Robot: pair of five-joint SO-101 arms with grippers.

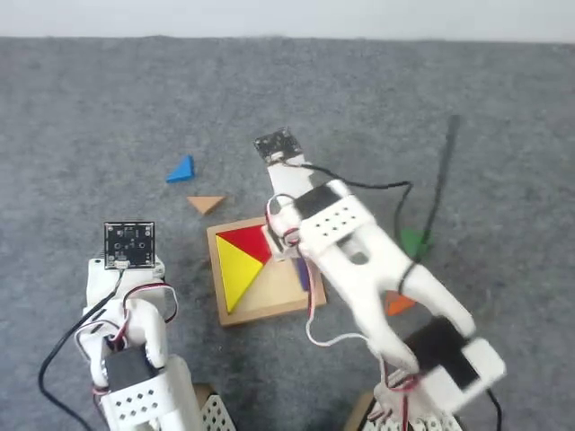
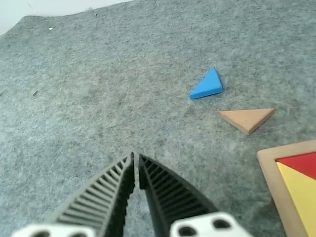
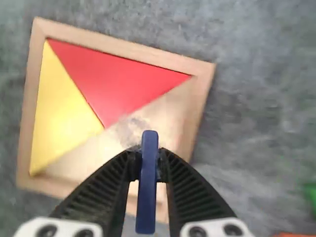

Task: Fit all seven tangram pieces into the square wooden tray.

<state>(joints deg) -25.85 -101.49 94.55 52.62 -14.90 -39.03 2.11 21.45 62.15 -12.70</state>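
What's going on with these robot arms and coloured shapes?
The right gripper holds a dark blue piece above the wooden tray, where a red triangle and a yellow triangle already lie. The left gripper hangs shut over the mat, holding nothing. A blue triangle, a tan triangle, a green piece and an orange piece lie outside the tray.

Tray: pale natural wood. Inside it, red triangle and yellow triangle. On the mottled grey mat: bright blue triangle, tan triangle, green piece, orange piece. Dark blue piece between black, ridged fingers of the right gripper. Identical black ridging on the left gripper. White arm shells, black cables.
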